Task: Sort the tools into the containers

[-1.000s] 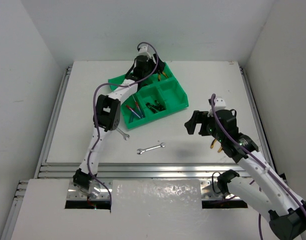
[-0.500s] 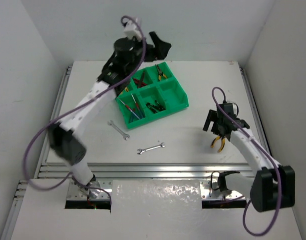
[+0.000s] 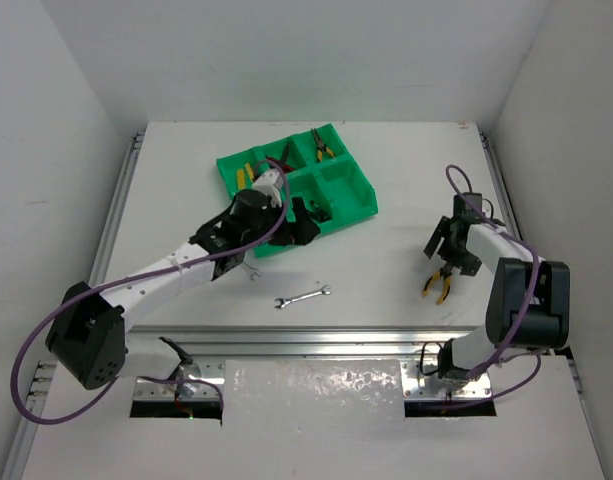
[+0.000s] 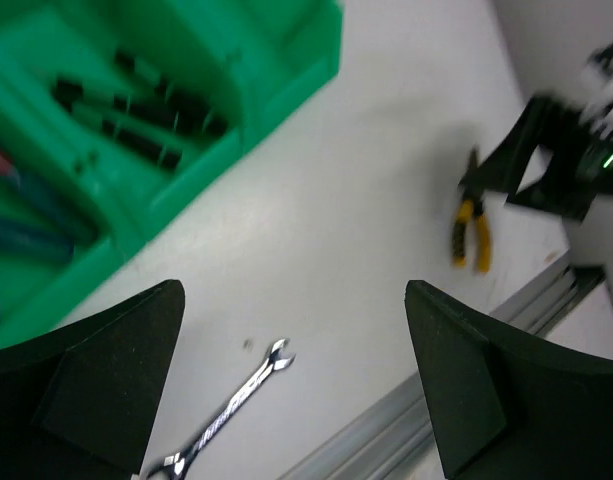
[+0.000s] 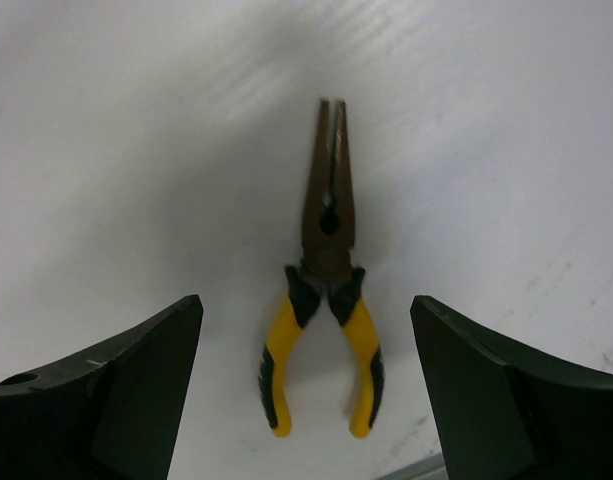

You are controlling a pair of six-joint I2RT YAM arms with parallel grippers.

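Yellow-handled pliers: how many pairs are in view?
2. One pair lies in the far right compartment of the green tray; the other pair lies on the table at the right, near the front rail. The left arm covers part of the tray, so more may be hidden.

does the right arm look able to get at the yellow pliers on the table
Probably yes: the right tool hangs open directly over the pliers, which lie flat on the table with nothing else around them.
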